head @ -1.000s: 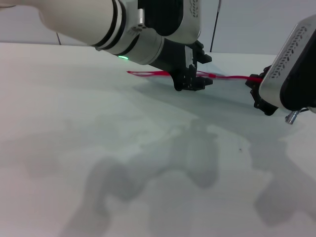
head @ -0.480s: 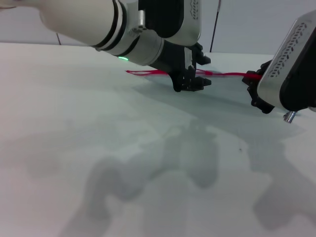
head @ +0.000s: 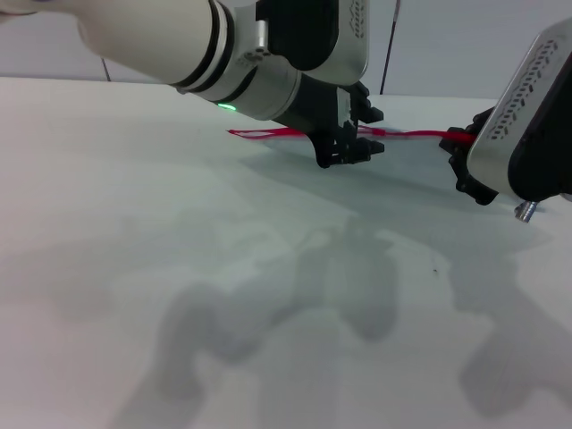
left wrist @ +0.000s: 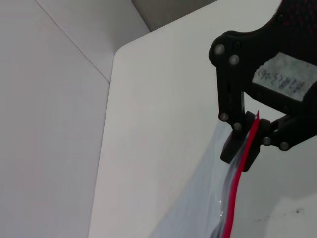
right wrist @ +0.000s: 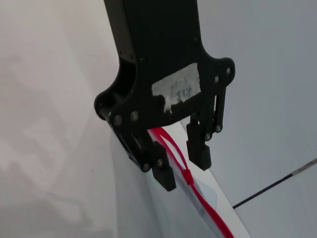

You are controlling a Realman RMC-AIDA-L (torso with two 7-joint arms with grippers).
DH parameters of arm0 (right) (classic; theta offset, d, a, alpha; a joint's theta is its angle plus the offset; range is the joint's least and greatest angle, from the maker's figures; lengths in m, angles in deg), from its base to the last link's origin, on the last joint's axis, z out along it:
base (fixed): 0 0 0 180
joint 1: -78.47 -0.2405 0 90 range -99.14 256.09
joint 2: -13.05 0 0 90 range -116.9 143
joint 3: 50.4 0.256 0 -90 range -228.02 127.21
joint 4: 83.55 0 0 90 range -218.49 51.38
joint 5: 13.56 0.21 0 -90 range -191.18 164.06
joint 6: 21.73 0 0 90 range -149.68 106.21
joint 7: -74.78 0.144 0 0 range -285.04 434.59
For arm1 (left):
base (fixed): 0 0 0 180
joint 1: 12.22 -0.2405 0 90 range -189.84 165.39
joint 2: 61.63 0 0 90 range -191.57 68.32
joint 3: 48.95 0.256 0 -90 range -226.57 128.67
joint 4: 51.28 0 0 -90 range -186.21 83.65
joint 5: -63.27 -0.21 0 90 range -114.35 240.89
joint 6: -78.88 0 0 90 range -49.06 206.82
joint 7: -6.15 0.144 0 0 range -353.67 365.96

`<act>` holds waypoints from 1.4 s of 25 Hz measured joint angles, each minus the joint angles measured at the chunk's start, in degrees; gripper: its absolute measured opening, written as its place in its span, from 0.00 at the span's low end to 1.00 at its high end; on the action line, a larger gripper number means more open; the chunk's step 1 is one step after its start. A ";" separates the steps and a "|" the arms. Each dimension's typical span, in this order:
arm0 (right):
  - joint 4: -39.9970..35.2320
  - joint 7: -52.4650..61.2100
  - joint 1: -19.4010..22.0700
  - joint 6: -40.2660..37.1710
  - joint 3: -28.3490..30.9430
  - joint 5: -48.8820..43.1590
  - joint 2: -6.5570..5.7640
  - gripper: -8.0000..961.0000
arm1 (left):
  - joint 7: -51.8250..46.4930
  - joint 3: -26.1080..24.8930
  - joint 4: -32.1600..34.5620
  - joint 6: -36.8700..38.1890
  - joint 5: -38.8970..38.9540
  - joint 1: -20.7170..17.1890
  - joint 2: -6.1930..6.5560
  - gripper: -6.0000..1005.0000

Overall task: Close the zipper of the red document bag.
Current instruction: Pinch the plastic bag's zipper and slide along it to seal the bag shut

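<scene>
One black pincer grips the thin red zipper (head: 407,137).

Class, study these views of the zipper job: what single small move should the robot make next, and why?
Probably close the left gripper on the slider. Its fingers straddle the zipper, open, with the slider between them, not gripped. The right gripper is shut on the zipper's end, bracing the red document bag for a pull.
</scene>
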 joint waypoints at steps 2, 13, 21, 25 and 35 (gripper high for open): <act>0.00 0.00 0.00 0.00 0.00 0.00 0.00 0.07 | -0.11 0.04 0.00 0.03 0.00 0.08 -0.01 0.36; 0.00 -0.04 -0.06 -0.05 0.04 0.01 0.00 0.08 | 0.00 0.85 -0.02 0.94 0.25 0.51 -0.12 0.26; -0.39 -0.03 -0.03 -0.51 -0.02 0.01 0.00 0.09 | -0.28 2.50 -1.25 3.03 0.05 0.86 -0.12 0.22; -0.87 -0.02 0.00 -0.72 -0.26 0.01 0.00 0.10 | -0.20 2.52 -1.54 3.27 0.02 0.87 -0.12 0.22; -1.09 0.01 0.02 -0.72 -0.53 0.01 0.00 0.11 | 0.11 2.96 -1.93 3.94 -0.09 0.85 -0.12 0.22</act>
